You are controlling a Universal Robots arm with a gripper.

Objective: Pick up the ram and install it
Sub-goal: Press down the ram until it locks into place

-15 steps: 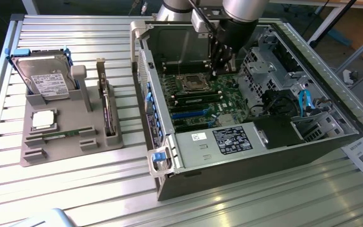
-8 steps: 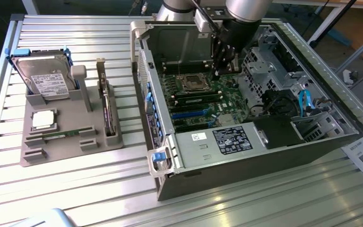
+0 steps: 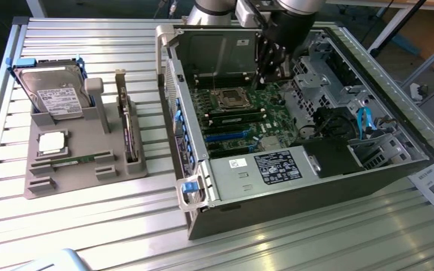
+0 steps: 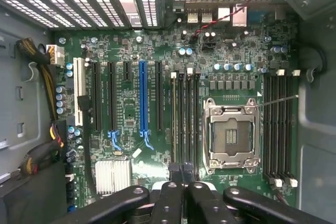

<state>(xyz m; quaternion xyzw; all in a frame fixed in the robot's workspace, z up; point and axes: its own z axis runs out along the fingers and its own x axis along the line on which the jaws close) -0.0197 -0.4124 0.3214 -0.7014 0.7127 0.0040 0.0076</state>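
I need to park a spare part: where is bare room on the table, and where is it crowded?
Bare slatted table lies in front of the grey parts holder and the open computer case. A narrower strip runs between them. Crowded: the holder itself and the motherboard under the pincer.

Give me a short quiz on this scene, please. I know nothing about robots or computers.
1. True or false: the processor socket on the motherboard already holds a chip.
2. Where does the hard drive stand? A: in the grey holder on the table; B: inside the computer; C: in the robot's grip.
3. Fill in: the gripper, low over the motherboard, has its fingers ____ (open or shut).

Key: 1 false, the socket is empty. 2 A. 3 shut.
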